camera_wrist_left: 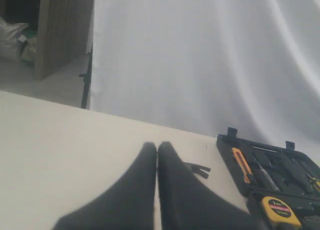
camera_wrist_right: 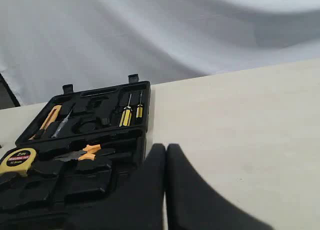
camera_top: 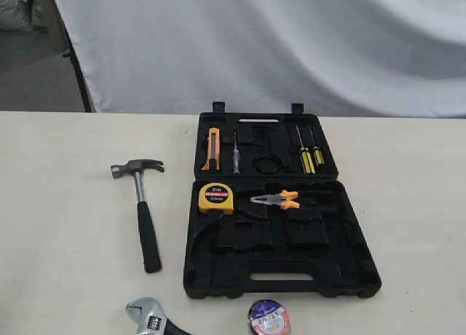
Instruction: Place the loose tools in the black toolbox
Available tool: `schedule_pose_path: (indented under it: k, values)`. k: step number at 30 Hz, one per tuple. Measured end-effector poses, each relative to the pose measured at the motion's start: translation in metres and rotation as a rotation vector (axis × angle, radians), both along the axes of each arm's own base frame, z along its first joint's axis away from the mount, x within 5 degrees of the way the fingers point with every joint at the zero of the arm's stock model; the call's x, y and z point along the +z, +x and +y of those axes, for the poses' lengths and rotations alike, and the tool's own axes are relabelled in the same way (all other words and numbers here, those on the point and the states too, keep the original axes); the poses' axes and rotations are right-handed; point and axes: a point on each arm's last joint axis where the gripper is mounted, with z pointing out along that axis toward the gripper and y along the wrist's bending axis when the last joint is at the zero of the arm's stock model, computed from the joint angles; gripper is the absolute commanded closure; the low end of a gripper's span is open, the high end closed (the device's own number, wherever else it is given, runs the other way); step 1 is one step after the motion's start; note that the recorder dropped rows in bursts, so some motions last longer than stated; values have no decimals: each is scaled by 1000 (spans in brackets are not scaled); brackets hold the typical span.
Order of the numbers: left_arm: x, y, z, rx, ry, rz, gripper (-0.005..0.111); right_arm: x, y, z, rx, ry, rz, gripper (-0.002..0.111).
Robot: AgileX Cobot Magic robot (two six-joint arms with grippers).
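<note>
The black toolbox (camera_top: 349, 237) lies open at the table's middle, also visible as toolbox (camera_wrist_right: 145, 97) and toolbox (camera_wrist_left: 227, 142). Left of it lies the claw hammer (camera_top: 145, 218), head away, black handle toward the front. The adjustable wrench (camera_top: 149, 314) and the tape roll (camera_top: 268, 317) sit at the front edge, partly cut off. My left gripper (camera_wrist_left: 157, 146) is shut and empty above the table; the hammer's claw (camera_wrist_left: 200, 169) peeks out beside its fingers. My right gripper (camera_wrist_right: 166, 148) is shut and empty beside the toolbox's right edge. Neither gripper shows in the exterior view.
Inside the toolbox are a yellow tape measure (camera_top: 216, 196), orange-handled pliers (camera_top: 280, 199), an orange knife (camera_top: 212, 148), a tester (camera_top: 235, 154) and yellow screwdrivers (camera_top: 309, 157). A white cloth (camera_top: 291, 44) hangs behind the table. Bare tabletop (camera_top: 415, 175) spreads right of the case.
</note>
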Motion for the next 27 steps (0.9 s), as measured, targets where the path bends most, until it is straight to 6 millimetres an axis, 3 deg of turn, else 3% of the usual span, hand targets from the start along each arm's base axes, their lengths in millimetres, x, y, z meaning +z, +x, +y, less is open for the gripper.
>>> schedule_pose_path:
  k: [27]
  values:
    - [0,0,0,0,0,0,106,0,0,0,1,-9,-1,109]
